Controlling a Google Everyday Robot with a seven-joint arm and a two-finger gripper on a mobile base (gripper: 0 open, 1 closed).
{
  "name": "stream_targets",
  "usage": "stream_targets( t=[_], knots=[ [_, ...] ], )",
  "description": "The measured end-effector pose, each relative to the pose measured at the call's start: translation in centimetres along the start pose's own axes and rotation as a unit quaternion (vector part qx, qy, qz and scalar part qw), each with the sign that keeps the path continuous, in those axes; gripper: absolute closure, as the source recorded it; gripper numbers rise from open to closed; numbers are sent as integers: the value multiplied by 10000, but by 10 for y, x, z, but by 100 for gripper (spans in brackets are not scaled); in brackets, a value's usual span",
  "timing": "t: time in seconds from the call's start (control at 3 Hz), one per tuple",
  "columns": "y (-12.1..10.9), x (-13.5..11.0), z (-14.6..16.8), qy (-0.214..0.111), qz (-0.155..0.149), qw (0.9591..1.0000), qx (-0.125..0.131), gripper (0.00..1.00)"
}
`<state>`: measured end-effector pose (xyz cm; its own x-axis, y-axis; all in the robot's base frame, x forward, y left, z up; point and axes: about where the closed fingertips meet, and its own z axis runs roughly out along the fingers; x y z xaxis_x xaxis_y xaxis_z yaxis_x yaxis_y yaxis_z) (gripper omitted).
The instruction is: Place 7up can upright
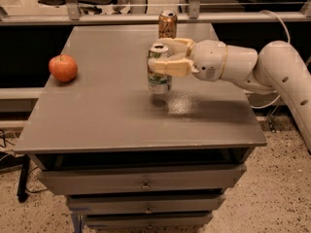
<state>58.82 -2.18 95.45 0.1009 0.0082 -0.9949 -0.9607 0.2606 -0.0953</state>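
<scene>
The 7up can (159, 80), silvery-white with green print, stands upright in my gripper (163, 57), its base just above or at the grey table top (112, 115) near the middle. The gripper comes in from the right on a white arm. Its cream fingers (167, 66) are closed around the can's upper half. I cannot tell whether the can's base touches the table.
A copper-brown can (167, 24) stands upright at the table's back edge, just behind the gripper. A red apple (63, 68) sits at the left edge. Drawers are below the table top. A railing runs behind the table.
</scene>
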Motion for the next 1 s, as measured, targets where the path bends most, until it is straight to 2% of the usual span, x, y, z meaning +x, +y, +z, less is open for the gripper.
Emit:
stream_targets(
  t=[0.33, 0.67, 1.0],
  knots=[
    [16, 7, 7, 7, -778, 9969, -133, 100],
    [20, 17, 7, -120, -941, 9954, -143, 100],
    [19, 25, 6, -161, -842, 9963, -93, 90]
  ],
)
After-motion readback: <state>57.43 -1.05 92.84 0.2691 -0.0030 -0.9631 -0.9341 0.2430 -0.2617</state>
